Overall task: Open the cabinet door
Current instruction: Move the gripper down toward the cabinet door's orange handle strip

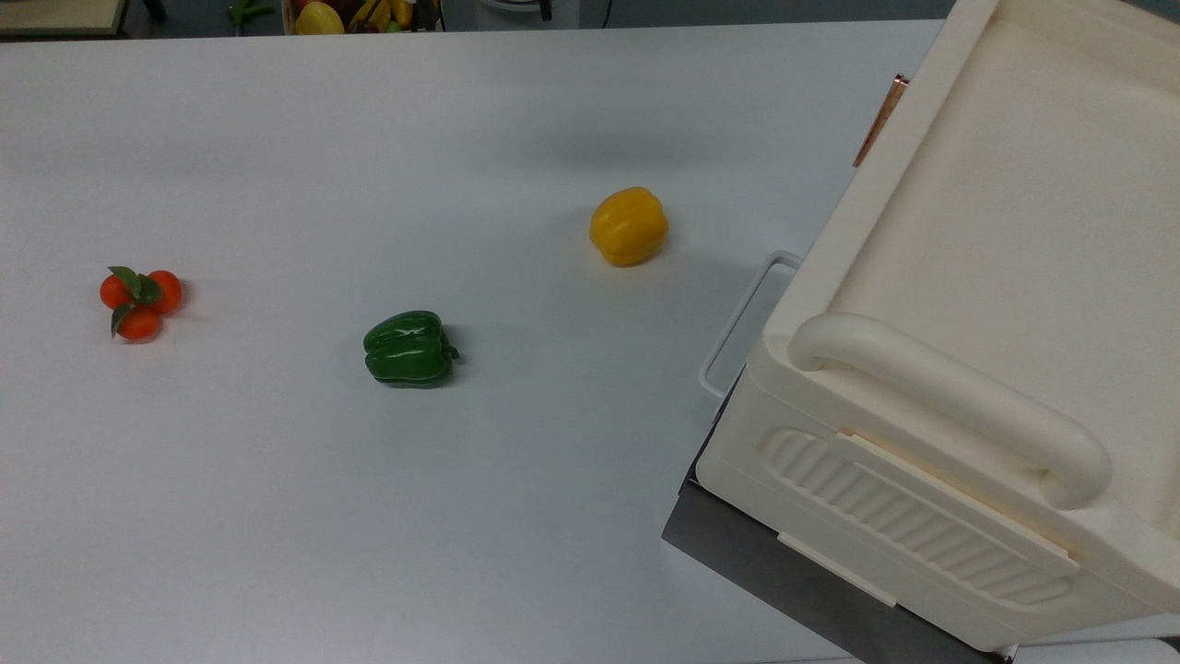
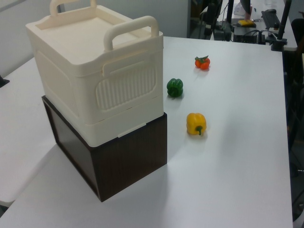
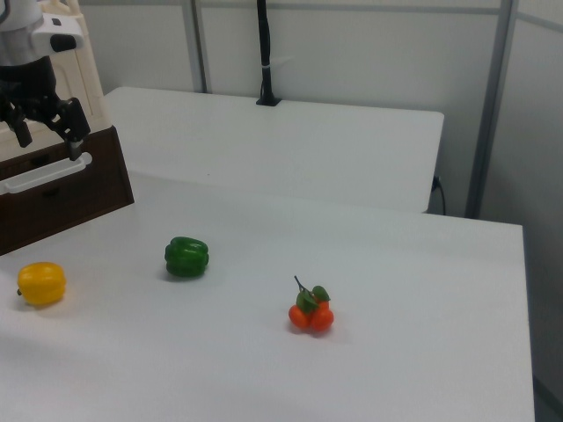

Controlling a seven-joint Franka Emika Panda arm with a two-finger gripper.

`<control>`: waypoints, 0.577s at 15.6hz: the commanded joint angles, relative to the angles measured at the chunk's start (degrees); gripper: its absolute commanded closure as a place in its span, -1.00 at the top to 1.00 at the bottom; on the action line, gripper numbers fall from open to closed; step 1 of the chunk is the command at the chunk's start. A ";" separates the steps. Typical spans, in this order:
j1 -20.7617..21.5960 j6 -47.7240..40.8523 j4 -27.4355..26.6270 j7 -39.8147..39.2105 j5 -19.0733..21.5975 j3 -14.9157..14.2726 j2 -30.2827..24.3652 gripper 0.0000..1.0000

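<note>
Top view, table [image 1: 369, 516]: smooth white sheet, wide bare room across the middle and along the top view's left edge.
Storage box: cream moulded plastic, boxy, with two thick rounded handle bars and a ribbed side; stands at one end of the table, cut off by the top view's right edge.
Cabinet: dark brown, wood-grained, under the storage box; a white loop handle [image 1: 747, 318] juts from it.
Cabinet door [image 3: 91, 77]: flat dark brown face toward the fruit, partly hidden by the arm; from above its loop handle shows.
Gripper [image 3: 46, 132]: black fingers spread apart, clasping nothing, just before the door, above the loop handle.
Yellow pepper [image 1: 629, 226]: glossy, lobed, nearest the cabinet.
Green pepper [image 1: 408, 349]: glossy, mid-table.
Oranges [image 1: 140, 302]: three, leafy, close together, toward the top view's left edge.
</note>
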 commanded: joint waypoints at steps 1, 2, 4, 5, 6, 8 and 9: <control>0.66 1.69 -2.28 -1.18 -0.18 -0.29 -0.78 1.00; 0.66 1.60 -2.29 -1.27 -0.09 -0.29 -0.87 1.00; 0.31 1.69 -2.11 -1.71 0.35 -0.29 -0.87 1.00; 0.22 1.69 -2.11 -1.80 0.79 -0.29 -0.87 1.00; 0.22 1.60 -2.02 -1.80 0.97 -0.29 -0.87 1.00; 0.31 1.34 -2.02 -1.88 0.97 0.06 -0.78 1.00; 0.31 1.51 -1.85 -2.06 0.97 0.67 -0.52 1.00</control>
